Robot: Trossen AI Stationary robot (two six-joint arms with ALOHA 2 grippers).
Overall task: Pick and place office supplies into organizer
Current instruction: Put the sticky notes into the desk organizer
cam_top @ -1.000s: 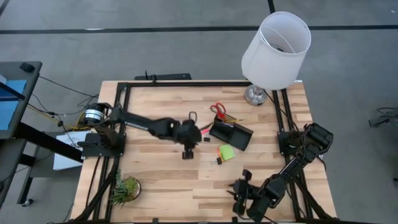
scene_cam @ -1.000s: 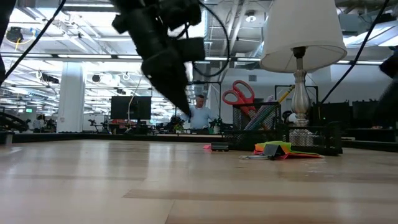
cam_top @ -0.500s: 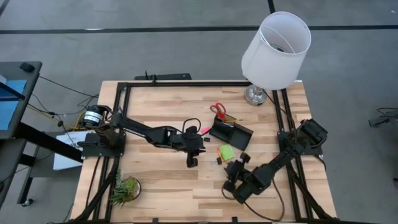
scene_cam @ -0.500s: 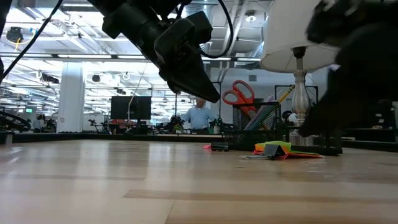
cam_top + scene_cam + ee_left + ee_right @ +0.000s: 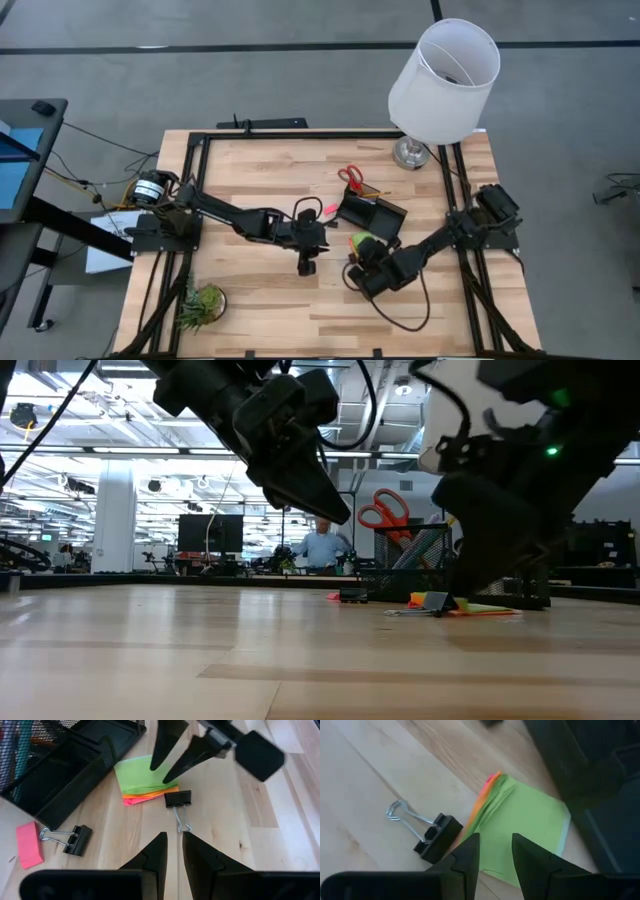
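The left gripper (image 5: pixel 306 262) hangs over the middle of the table, well short of the organizer, its fingers drawn close with only a thin slit between them and nothing held. Ahead of its fingertips, in its wrist view, lies a black binder clip (image 5: pixel 178 800) with the wire loop pointing back at them; beyond that clip sits the lime green sticky-note pad (image 5: pixel 141 775), and off to one side a second binder clip (image 5: pixel 75 839) and the pink eraser (image 5: pixel 28 844) rest on the bare wood.

Further right, the right gripper (image 5: pixel 356 268) is poised directly over the pad, fingers parted and empty, their tips straddling the near edge of the green sheets (image 5: pixel 525 822) with the first clip just beside them. The organizer (image 5: pixel 372 216) stands just beyond the pad, already carrying the red-handled scissors (image 5: pixel 350 177) upright in its tall back section.

Judging from this, the step in hand is the right arm's approach to the pad. The next move calls for a descent until the fingers bracket the thin stack, then a firm close; the pad is flat, so catching an edge without nudging the clip looks like the tricky part
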